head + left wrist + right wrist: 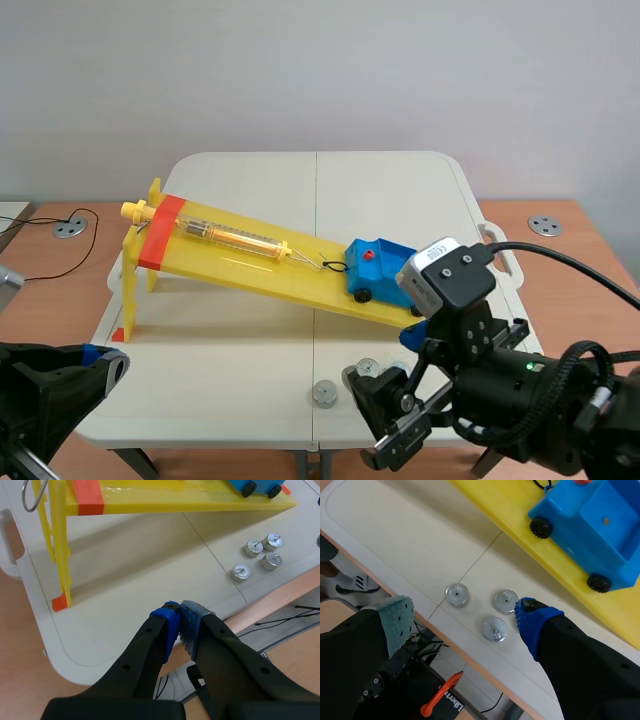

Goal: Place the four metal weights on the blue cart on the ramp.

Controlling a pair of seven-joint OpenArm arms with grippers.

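Observation:
A blue cart point(376, 268) stands at the low end of the yellow ramp point(240, 255), its open bed point(609, 516) holding nothing. Several round metal weights lie on the white table below the ramp's foot. Three show in the right wrist view: one point(456, 594) nearest the table seam, one point(505, 601) beside the blue fingertip, one point(495, 629) closer to the edge. My right gripper point(464, 616) hovers open above them, its fingers straddling the group. My left gripper point(179, 617) is shut on nothing over the table's front left corner, far from the weights point(260, 555).
The ramp rests on yellow legs point(61, 555) at its high left end, with orange-red tape point(158, 232) and a spring scale point(235, 238) tied to the cart. The table's front edge point(470, 660) lies just beyond the weights. An orange clamp point(440, 697) sits below the table.

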